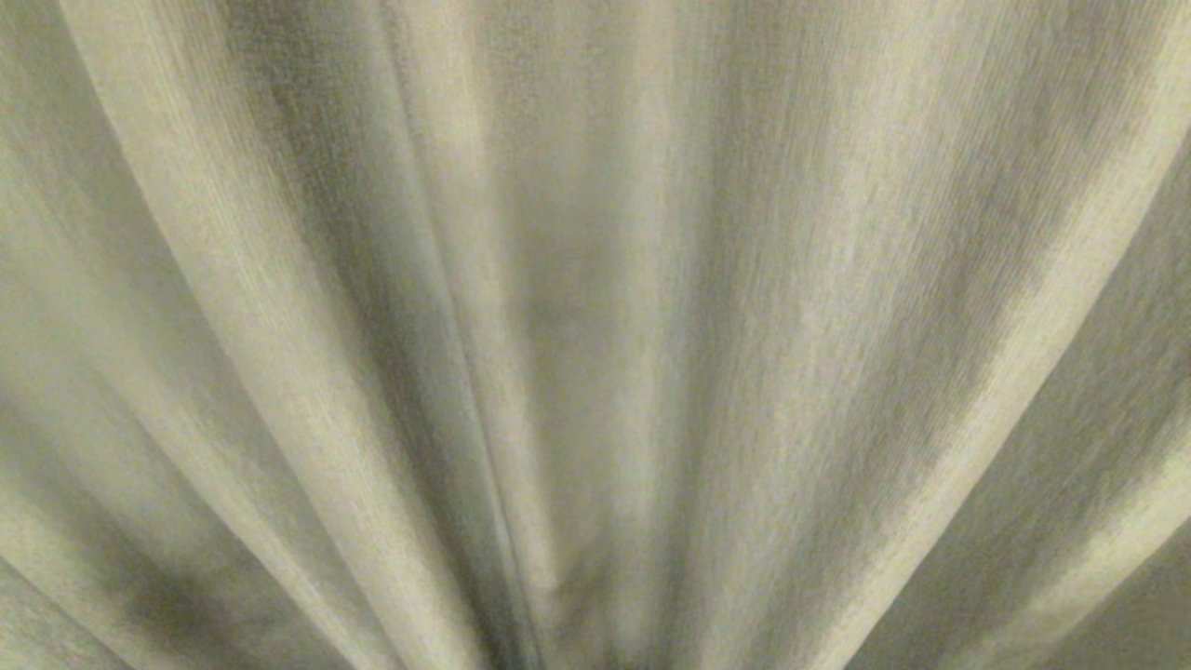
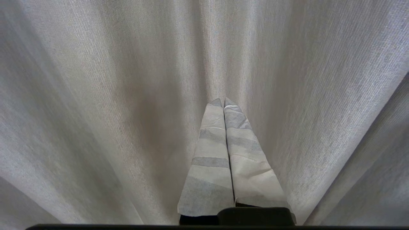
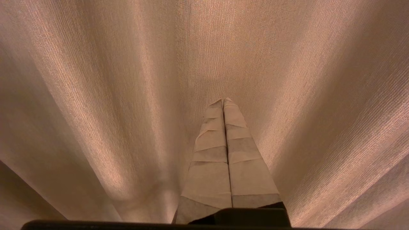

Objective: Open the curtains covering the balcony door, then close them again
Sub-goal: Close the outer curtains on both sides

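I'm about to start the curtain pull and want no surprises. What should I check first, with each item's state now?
1. Thick beige-cream pleated woven curtains fill the head view, drawn: ok.
2. Left gripper jaws shut, empty: ok.
3. Right gripper jaws shut, empty: ok.
4. Both grippers' tips at the fabric; contact: cannot tell.
5. Parting edge between panels located: cannot tell.
6. Balcony door behind, hidden by the drapes: cannot tell.
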Controlling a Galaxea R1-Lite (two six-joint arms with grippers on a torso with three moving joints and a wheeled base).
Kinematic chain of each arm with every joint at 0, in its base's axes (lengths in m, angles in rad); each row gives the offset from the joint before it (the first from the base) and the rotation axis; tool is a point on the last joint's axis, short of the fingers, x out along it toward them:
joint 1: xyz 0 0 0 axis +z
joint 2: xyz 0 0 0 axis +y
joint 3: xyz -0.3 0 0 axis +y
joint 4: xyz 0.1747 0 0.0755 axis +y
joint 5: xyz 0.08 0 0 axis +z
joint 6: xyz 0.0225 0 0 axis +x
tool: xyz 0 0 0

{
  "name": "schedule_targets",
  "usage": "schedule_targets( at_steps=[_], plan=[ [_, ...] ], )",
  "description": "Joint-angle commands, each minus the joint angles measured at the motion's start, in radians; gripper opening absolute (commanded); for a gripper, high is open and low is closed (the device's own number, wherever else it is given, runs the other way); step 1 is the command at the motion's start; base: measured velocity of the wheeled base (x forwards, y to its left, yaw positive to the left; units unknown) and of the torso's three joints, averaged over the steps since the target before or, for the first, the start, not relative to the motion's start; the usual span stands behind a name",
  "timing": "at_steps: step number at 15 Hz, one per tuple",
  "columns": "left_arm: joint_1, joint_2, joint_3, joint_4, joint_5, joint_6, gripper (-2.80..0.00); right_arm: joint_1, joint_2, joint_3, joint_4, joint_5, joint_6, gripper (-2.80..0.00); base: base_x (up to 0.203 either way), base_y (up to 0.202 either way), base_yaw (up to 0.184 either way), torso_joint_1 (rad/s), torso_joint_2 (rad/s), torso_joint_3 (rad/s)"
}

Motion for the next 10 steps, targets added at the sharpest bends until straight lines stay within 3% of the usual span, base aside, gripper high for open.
schedule_targets(
  at_steps=[1,10],
  plan=[
    [0.000,0.000,0.000,0.000,0.000,0.000,-2.80,0.000,0.000,0.000,0.000,0.001,-0.001,-2.80,0.000,0.000,0.000,0.000,0.00,0.000],
    [0.000,0.000,0.000,0.000,0.000,0.000,-2.80,0.000,0.000,0.000,0.000,0.001,-0.001,-2.80,0.000,0.000,0.000,0.000,0.00,0.000]
  ],
)
